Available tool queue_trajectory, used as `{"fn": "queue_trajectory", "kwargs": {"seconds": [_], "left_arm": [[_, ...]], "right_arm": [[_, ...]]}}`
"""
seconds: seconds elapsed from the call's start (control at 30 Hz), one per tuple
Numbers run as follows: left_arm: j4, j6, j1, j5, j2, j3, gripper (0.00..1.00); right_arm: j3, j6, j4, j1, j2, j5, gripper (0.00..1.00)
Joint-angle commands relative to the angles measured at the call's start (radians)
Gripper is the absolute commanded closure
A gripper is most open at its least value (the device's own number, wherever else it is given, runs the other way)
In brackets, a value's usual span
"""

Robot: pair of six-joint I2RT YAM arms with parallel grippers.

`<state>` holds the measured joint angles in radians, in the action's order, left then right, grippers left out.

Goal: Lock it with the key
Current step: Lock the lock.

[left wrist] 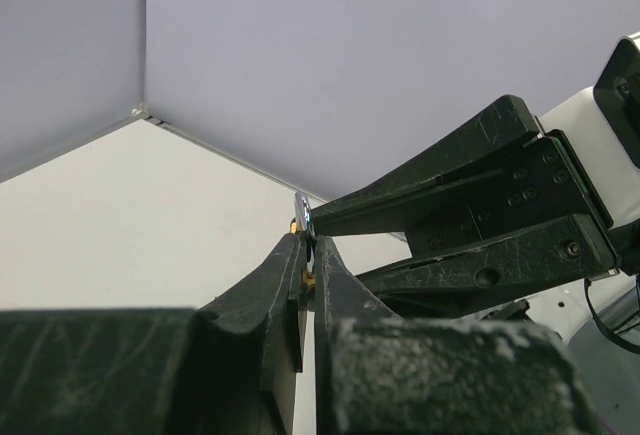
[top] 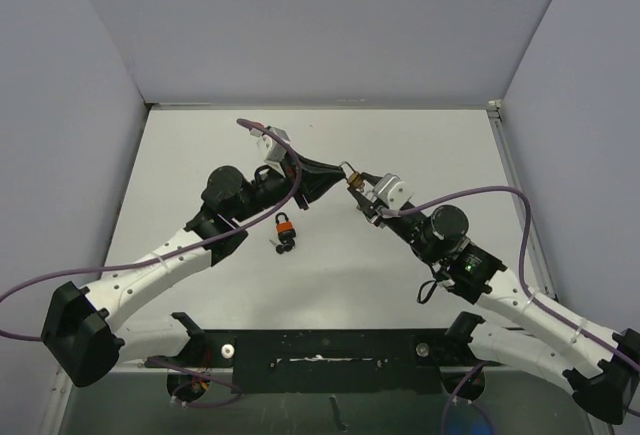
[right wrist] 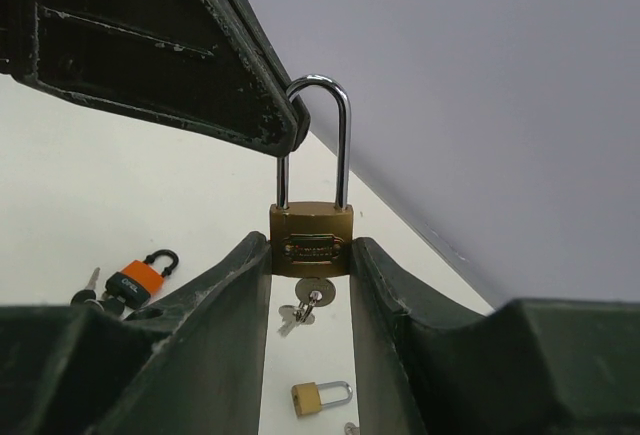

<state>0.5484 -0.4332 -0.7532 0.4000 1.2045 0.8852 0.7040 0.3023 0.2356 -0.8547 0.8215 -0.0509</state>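
Right gripper (right wrist: 310,248) is clamped on the brass padlock (right wrist: 310,235), one finger on each flank of the body, holding it upright in mid-air at the centre of the right wrist view. Shackle (right wrist: 343,145) stands tall above the body, and a key (right wrist: 313,293) sits at the bottom of the lock with a second one dangling beside it. Coming in from the upper left of that view, the left gripper (left wrist: 304,255) has its fingers nearly together at the shackle's left leg. It looks pinched on it, though the contact itself is hard to make out. Down on the white table (right wrist: 80,185), an orange padlock (right wrist: 138,280) lies at lower left, and a small padlock (right wrist: 320,395) lies near the bottom edge.
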Motion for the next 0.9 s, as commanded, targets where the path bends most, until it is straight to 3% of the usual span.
{"fn": "queue_trajectory", "kwargs": {"seconds": [0.0,0.33,0.53,0.6,0.73,0.87], "left_arm": [[-0.236,-0.003,-0.049,0.087,0.099,-0.058,1.0],[-0.164,-0.039,-0.047,0.077,0.104,-0.084,1.0],[-0.009,-0.042,-0.029,0.001,0.025,-0.092,1.0],[0.033,-0.033,-0.01,-0.022,-0.005,-0.086,1.0],[0.07,-0.03,0.042,-0.025,-0.033,-0.048,1.0],[0.115,-0.051,0.094,0.008,-0.045,-0.026,1.0]], "right_arm": [[0.165,0.003,0.408,-0.03,-0.01,0.177,1.0],[0.162,0.0,0.377,-0.03,-0.02,0.152,1.0],[0.123,-0.053,0.233,-0.03,-0.038,0.115,0.98],[0.114,-0.071,0.163,-0.031,-0.041,0.1,0.85],[0.109,-0.106,0.037,-0.031,-0.04,0.048,0.48],[0.1,-0.145,-0.057,-0.031,-0.03,-0.002,0.34]]}}
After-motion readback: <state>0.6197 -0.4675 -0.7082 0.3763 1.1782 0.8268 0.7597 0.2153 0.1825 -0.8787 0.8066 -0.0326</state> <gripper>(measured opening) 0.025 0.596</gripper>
